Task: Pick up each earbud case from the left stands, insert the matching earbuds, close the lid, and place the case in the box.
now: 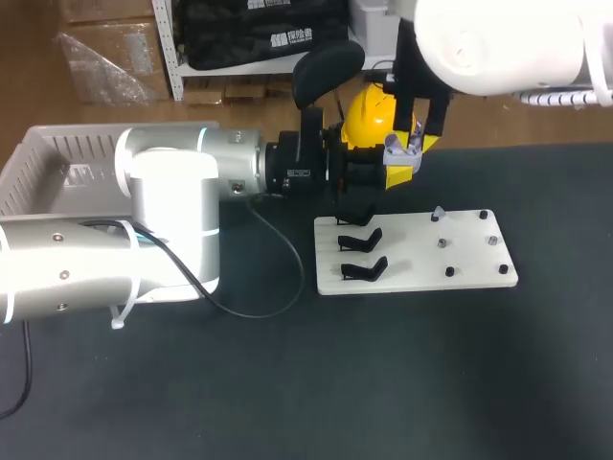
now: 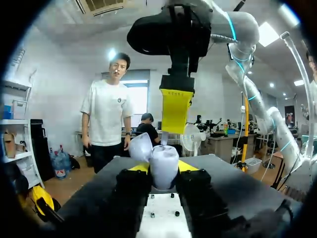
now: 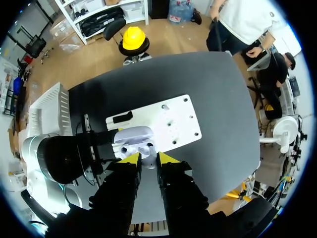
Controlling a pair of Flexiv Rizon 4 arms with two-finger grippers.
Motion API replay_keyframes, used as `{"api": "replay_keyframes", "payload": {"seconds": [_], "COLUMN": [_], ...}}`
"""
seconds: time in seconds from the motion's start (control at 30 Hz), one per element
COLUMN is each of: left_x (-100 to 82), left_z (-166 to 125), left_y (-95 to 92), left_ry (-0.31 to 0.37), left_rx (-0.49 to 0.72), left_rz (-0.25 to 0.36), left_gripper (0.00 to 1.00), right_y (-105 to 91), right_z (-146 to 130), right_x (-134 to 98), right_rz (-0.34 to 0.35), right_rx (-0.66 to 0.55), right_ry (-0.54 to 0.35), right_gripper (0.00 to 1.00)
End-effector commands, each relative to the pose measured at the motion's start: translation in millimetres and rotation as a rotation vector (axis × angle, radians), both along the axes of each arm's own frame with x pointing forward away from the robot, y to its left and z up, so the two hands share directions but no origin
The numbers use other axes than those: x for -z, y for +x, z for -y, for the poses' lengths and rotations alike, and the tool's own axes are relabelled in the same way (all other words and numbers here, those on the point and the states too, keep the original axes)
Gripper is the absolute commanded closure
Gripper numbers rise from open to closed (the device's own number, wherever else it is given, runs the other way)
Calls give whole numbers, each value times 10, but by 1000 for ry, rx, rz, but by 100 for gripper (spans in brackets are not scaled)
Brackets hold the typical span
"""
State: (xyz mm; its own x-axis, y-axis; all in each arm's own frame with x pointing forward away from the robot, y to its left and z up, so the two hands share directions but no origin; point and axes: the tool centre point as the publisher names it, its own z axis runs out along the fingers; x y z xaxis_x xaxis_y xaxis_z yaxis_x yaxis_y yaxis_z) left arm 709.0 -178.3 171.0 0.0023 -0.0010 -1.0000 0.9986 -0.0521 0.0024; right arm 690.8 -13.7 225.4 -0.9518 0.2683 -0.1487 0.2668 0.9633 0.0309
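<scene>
Legible text: white Chinese lettering on the black bag on the shelf

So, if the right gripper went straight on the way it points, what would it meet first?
The earbud case, lid open, held in the left gripper right under it. The gap looks small, though depth is unclear.

The white and silver left arm [image 1: 182,168] lies stretched level from the left, the fingers [image 2: 131,184] of its black, yellow-tipped left gripper [image 2: 163,171] pressed on both sides of a pale lilac earbud case [image 2: 164,161], while the white right arm [image 1: 498,38] hangs its yellow-tipped right gripper [image 3: 148,159] pointing straight down just above that case.
</scene>
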Motion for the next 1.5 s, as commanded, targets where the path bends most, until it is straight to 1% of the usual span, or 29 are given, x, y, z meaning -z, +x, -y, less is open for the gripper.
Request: {"api": "replay_keyframes", "payload": {"seconds": [0.03, 0.33, 0.73, 1.5], "left_x": [5, 5, 5, 5], "left_z": [3, 3, 3, 3], "left_y": [9, 9, 9, 9], "left_ry": [-2, -2, -2, -2], "left_rx": [1, 1, 1, 1], "left_rz": [1, 1, 1, 1], "left_gripper": [100, 100, 100, 100], "right_y": [-19, 3, 15, 39], "right_z": [9, -30, -13, -39], "right_x": [4, 7, 8, 67], "right_rz": [4, 4, 5, -6], "right_rx": [2, -8, -4, -5], "right_ry": [3, 6, 5, 11], "right_gripper": [100, 100, 100, 100]}}
